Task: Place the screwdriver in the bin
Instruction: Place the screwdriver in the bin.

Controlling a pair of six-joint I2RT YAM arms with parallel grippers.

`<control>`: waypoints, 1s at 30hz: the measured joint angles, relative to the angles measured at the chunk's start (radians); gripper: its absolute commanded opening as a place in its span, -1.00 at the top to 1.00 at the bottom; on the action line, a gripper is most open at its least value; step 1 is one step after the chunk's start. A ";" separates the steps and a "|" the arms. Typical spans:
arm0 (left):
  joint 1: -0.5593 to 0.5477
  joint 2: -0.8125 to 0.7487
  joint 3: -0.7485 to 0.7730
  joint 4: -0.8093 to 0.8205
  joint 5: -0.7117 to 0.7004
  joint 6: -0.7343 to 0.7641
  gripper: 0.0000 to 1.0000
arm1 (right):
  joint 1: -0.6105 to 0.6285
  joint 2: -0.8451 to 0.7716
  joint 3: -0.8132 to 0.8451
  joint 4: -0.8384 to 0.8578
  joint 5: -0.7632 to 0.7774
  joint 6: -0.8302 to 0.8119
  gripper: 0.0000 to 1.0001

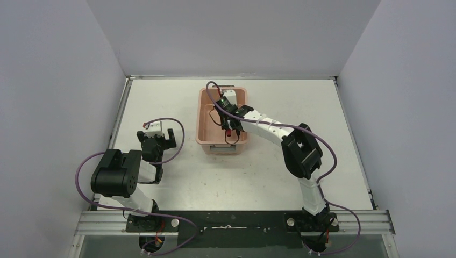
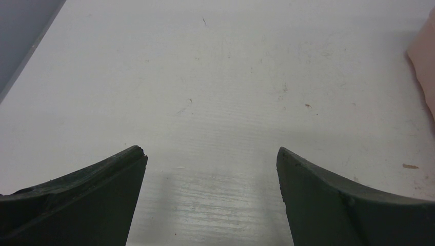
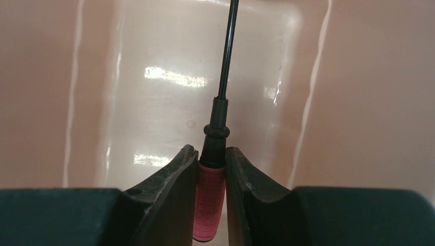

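Note:
The salmon-pink bin [image 1: 205,115] stands at the table's middle back. My right gripper [image 1: 228,128] reaches down inside it and is shut on the screwdriver [image 3: 210,200]. In the right wrist view my right gripper [image 3: 212,154] pinches the red handle from both sides, and the slim black shaft [image 3: 227,51] points away over the bin's glossy floor [image 3: 154,102]. In the top view only a speck of red shows at the fingers. My left gripper [image 1: 159,138] is open and empty above the bare table, left of the bin; in the left wrist view my left gripper [image 2: 211,156] has nothing between its fingers.
The white table [image 1: 344,145] is walled by grey panels on the left, back and right. A strip of the bin's pink side [image 2: 424,61] shows at the right edge of the left wrist view. A purple cable [image 1: 215,88] loops over the bin's far end.

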 measured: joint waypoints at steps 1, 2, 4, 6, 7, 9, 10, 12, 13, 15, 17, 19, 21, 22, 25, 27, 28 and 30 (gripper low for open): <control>0.000 0.000 0.000 0.000 0.000 0.000 -0.94 | -0.002 0.012 -0.011 0.009 -0.010 0.006 0.97; 0.000 0.000 0.000 0.000 0.000 0.000 -0.94 | -0.002 0.021 -0.021 0.015 -0.017 0.011 0.96; 0.000 0.000 0.000 0.000 0.000 0.000 -0.94 | -0.002 0.041 -0.039 0.021 -0.034 0.016 0.94; 0.000 0.000 0.000 0.000 0.000 0.000 -0.94 | -0.002 0.058 -0.048 0.026 -0.048 0.020 0.90; 0.000 0.000 0.000 0.000 0.000 0.000 -0.94 | -0.002 0.066 -0.052 0.029 -0.055 0.023 0.87; 0.000 0.000 0.000 0.000 0.000 0.000 -0.94 | -0.002 0.077 -0.057 0.035 -0.065 0.029 0.82; 0.000 0.000 0.000 0.000 0.000 0.000 -0.94 | -0.002 0.080 -0.059 0.039 -0.070 0.031 0.81; 0.000 0.000 0.000 0.000 0.000 0.000 -0.94 | -0.003 0.082 -0.064 0.046 -0.078 0.034 0.78; 0.000 0.000 0.000 0.000 0.000 0.000 -0.94 | -0.007 0.082 -0.066 0.048 -0.081 0.036 0.77; 0.000 0.000 0.000 0.000 0.000 0.000 -0.94 | -0.010 0.083 -0.066 0.056 -0.089 0.037 0.73; 0.000 0.000 0.000 0.000 0.000 0.000 -0.94 | -0.018 0.083 -0.066 0.064 -0.100 0.037 0.63; 0.000 0.000 0.000 0.000 0.000 0.000 -0.94 | -0.026 0.084 -0.067 0.069 -0.108 0.037 0.38; 0.000 0.000 0.000 0.000 0.000 0.000 -0.94 | -0.035 0.088 -0.068 0.074 -0.115 0.040 0.13; 0.000 0.000 0.000 0.000 0.000 0.000 -0.94 | -0.036 0.091 -0.068 0.076 -0.119 0.042 0.01; 0.000 0.000 0.000 0.000 0.000 0.000 -0.94 | -0.045 0.096 -0.068 0.076 -0.123 0.042 -0.27; 0.000 0.000 0.000 0.000 0.000 0.000 -0.94 | -0.047 0.096 -0.068 0.077 -0.124 0.040 -0.40; 0.000 0.000 0.000 0.000 0.000 0.000 -0.94 | -0.047 0.096 -0.068 0.078 -0.124 0.040 -0.54; 0.000 0.000 0.000 0.000 0.000 0.000 -0.94 | -0.046 0.096 -0.068 0.076 -0.123 0.041 -0.77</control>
